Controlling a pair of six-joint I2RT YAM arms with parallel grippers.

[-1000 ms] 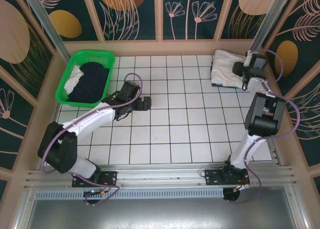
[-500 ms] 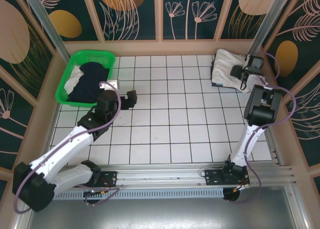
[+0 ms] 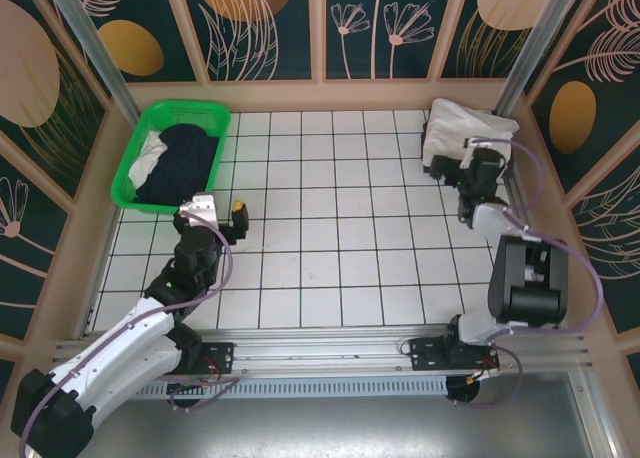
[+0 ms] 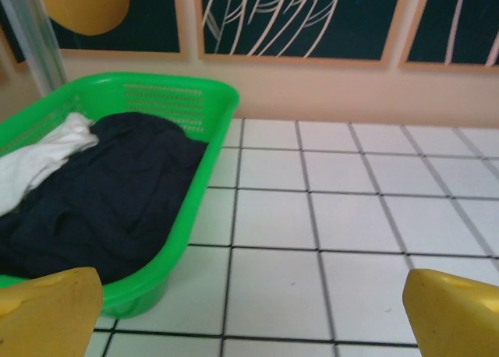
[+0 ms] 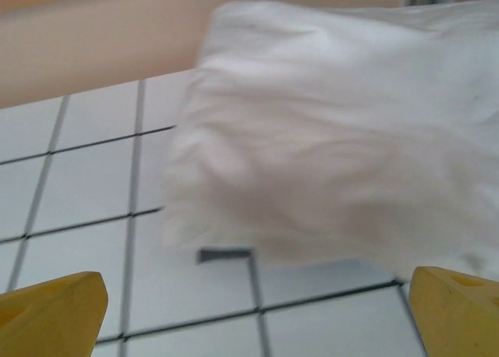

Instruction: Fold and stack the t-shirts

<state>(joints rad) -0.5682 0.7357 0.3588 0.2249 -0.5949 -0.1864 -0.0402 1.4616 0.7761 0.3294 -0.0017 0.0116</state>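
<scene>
right tool (image 5: 253,302) spread wide — white t-shirt (image 5: 335,139) ahead

The top camera is looking down from far above and behind the arm bases, taking in the whole table (image 3: 330,228). The left wrist camera is riding low behind the left claw (image 4: 249,314), facing the basket (image 4: 156,83) close ahead and to the claw's left, which the top view is also showing. The right wrist camera is looking closely past the right claw (image 5: 249,310) at the white shirt (image 5: 335,139) just ahead, likewise shared with the top view.
</scene>
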